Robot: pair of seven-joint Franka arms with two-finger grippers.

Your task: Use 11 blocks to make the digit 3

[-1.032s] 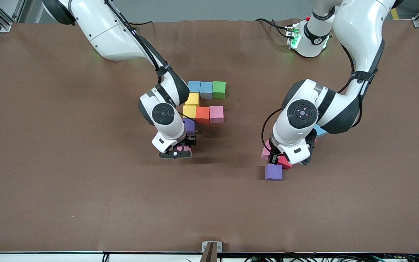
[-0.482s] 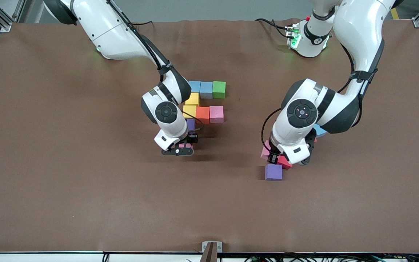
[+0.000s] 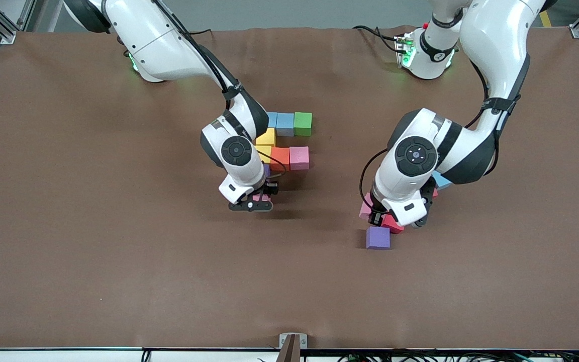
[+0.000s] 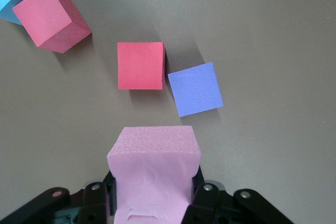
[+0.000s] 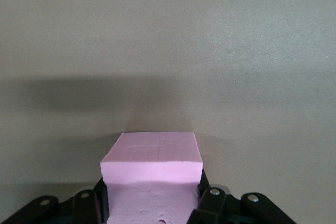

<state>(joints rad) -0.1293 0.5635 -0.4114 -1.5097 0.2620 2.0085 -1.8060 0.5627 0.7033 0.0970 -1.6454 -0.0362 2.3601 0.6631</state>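
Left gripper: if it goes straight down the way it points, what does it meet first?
Probably bare table. The left gripper holds a pink block; the red block and purple block sit just ahead, though depth is unclear.

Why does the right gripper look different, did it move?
Yes. The right gripper, shut on a pink block, has slid toward the left arm's end and closer to the orange block, which stayed put.

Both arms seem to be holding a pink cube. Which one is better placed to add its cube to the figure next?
Probably the right arm: the right gripper holds its pink block right beside the unfinished digit 3. The left gripper, with its own pink cube, hangs over the loose cubes.
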